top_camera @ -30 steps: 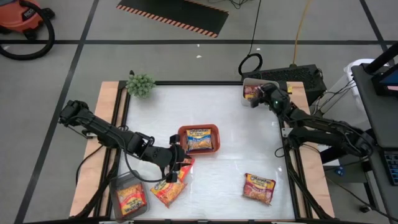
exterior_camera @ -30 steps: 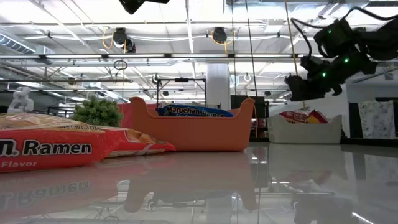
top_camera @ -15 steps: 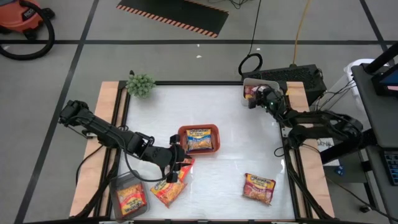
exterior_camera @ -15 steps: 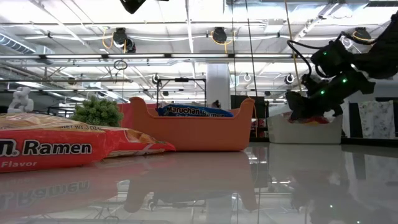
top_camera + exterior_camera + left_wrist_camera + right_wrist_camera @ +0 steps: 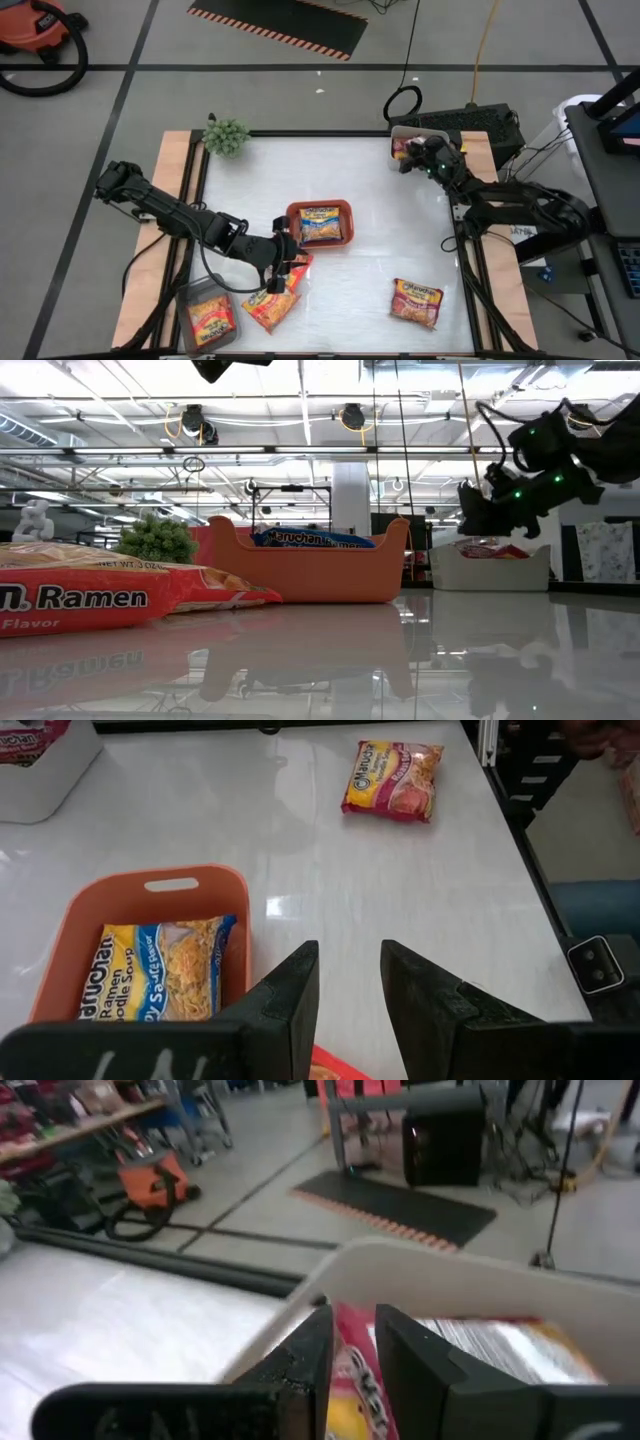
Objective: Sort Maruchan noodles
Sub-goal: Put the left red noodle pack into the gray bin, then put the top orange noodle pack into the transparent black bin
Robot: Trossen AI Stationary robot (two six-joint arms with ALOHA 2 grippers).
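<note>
Right gripper hovers over the white tray at the table's far right corner, fingers slightly apart, empty. Drop-off looks done; next, the loose packet near the front edge.

From overhead the left gripper covers part of the orange packets under it, so can't tell how many are stacked there. The packet in the white tray at the far right is half hidden by the right arm, and its print is too blurry to read
</note>
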